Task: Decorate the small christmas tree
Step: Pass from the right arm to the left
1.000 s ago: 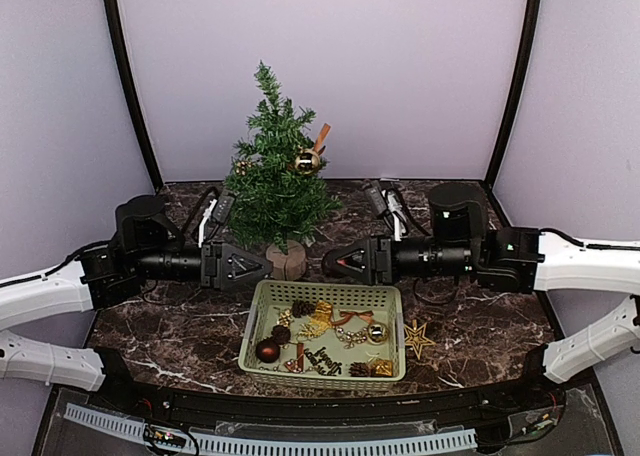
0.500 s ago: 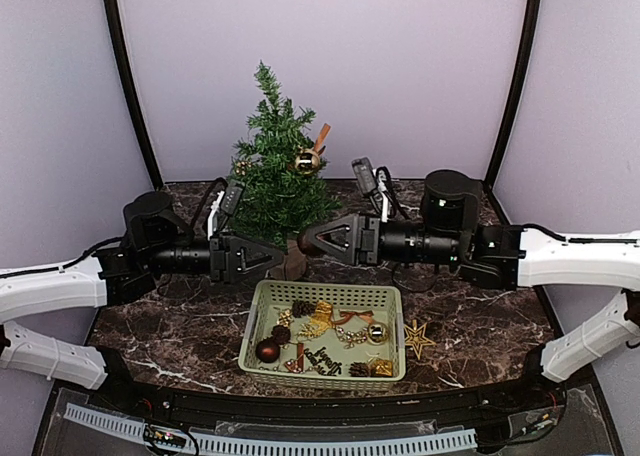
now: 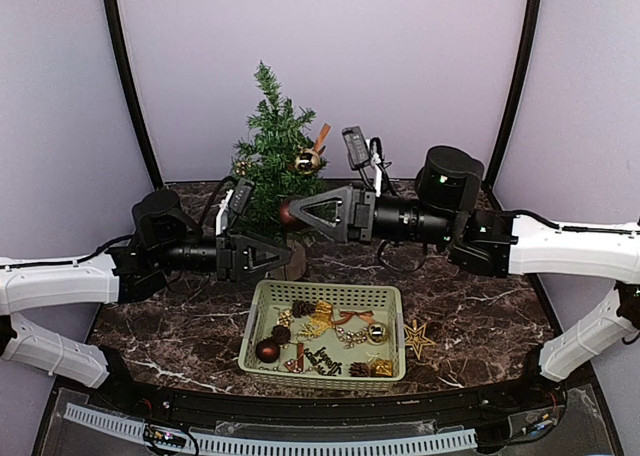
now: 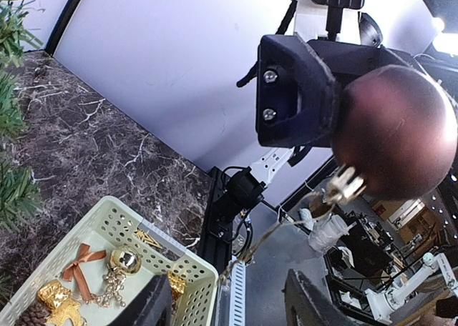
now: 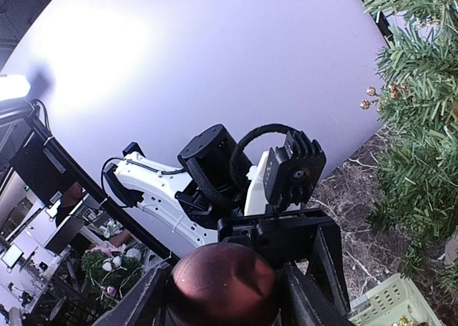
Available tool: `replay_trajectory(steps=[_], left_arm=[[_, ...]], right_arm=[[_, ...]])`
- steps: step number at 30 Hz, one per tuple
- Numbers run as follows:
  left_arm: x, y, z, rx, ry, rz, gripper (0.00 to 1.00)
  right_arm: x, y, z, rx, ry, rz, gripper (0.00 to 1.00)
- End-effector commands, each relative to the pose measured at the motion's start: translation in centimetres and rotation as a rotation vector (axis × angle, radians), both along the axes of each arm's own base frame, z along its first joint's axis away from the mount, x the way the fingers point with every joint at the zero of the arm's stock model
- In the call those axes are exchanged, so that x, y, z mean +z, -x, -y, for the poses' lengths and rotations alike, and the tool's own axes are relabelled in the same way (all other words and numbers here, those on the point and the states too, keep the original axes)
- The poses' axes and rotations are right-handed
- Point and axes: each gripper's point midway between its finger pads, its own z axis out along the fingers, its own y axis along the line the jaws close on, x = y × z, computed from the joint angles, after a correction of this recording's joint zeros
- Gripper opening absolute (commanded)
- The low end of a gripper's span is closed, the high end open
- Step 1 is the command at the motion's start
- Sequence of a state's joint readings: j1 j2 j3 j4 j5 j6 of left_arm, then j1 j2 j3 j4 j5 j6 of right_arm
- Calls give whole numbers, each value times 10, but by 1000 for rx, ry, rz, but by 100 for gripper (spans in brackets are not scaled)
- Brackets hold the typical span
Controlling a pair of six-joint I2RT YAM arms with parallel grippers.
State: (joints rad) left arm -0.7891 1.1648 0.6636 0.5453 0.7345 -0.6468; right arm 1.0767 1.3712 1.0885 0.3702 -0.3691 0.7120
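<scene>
Tree point(image 3: 270, 171): upright on the far-middle worktop point(image 3: 480, 306), behind the basket point(image 3: 325, 288). Its long axis is vertical, with the tip well above both arms.

Stump point(image 3: 294, 266): round base at the foot of the tree, partly hidden by the left arm's front end.

Right pincer point(image 3: 292, 212): reaches in from the right, level, pointing left. It is clamped on a dark red ball point(image 4: 393, 140), with a finger on either side.

Ball cap and loop: the gold cap point(image 4: 343, 186) and a thin thread stand clear of the fingers, on the side turned away from the right arm.

Left pincer point(image 3: 282, 257): comes in from the left, low, just before the stump. Its fingers are spread apart and only the thin thread is between them.

Key relation: the tree lies left of the ball and a little farther back. The ball sits against the lower right branches in the top view. Whether needles touch it cannot be told, and the right wrist view shows the branches off to one side with a gap.

Nearer arm: the right one, which carries the ball at branch height. The left one is beneath it, at trunk level.

Coming move (judgement): a short push left and back to carry the loop onto a lower right twig.

Already hung: a gold bauble point(image 3: 306, 161) with a ribbon, on the upper right of the tree.

Stock: mixed ornaments in the basket, and a gold star point(image 3: 416, 338) on the worktop to its right.
</scene>
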Motion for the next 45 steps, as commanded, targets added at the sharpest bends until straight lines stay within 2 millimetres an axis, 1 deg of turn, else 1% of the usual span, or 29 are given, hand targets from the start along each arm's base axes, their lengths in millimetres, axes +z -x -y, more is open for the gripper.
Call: replay_trajectory(steps=[1,5,7,8,9,10,11,12,14,15,20,21,22,23,26,30,34,37,40,41,42,43,44,45], left_arm=[[34,8,-1,-48,78,84,53],[36,9,3,-67,90,82,45],[39,10,4,-74,100,88,40],[40,11,5,-77,103,92,34],[40,10,5,-76,104,93,30],[39,10,5,-75,103,91,23],[38,9,5,-68,102,89,18],[37,10,4,-66,102,88,9],[37,10,2,-57,103,84,1],[34,9,2,-51,99,77,0],[36,11,-5,-21,95,79,0],[33,11,-5,-18,78,75,0],[36,11,-7,-11,76,82,0],[33,11,-8,-8,57,77,0],[33,12,-10,-5,26,82,0],[33,8,-10,11,-46,77,0],[37,0,-11,51,-104,81,0],[40,0,-11,50,-136,88,0],[45,9,-11,-11,-174,102,0],[51,13,-9,-45,-169,109,0],[48,16,-9,-67,-186,105,0],[53,20,-7,-101,-180,107,0],[52,22,-7,-118,-191,104,0],[56,25,-6,-142,-185,106,0]], right_arm=[[23,3,-1,37,-75,42,54],[24,4,-2,46,-82,42,54],[24,4,-3,48,-81,42,54],[24,4,-2,47,-81,43,54],[24,4,-2,46,-81,42,54],[24,4,-2,46,-82,44,54],[24,3,-1,42,-81,43,54],[22,3,0,39,-78,40,54],[19,2,4,33,-75,30,54],[17,1,6,28,-72,25,54],[6,-1,18,8,-59,9,54],[2,-2,20,6,-52,4,54],[-2,-2,22,8,-45,0,55],[-6,0,24,16,-38,-4,55],[-14,3,26,41,-27,-14,55],[-8,2,27,38,-59,2,55],[-8,-5,23,8,-60,24,56],[-17,-9,20,-5,-35,41,66],[-26,-10,16,4,-2,67,70],[-27,-10,14,13,8,81,72],[-28,-8,13,25,19,98,75],[-30,-6,11,38,25,113,78],[-31,-3,9,62,31,124,82],[-33,0,6,94,36,134,85]])
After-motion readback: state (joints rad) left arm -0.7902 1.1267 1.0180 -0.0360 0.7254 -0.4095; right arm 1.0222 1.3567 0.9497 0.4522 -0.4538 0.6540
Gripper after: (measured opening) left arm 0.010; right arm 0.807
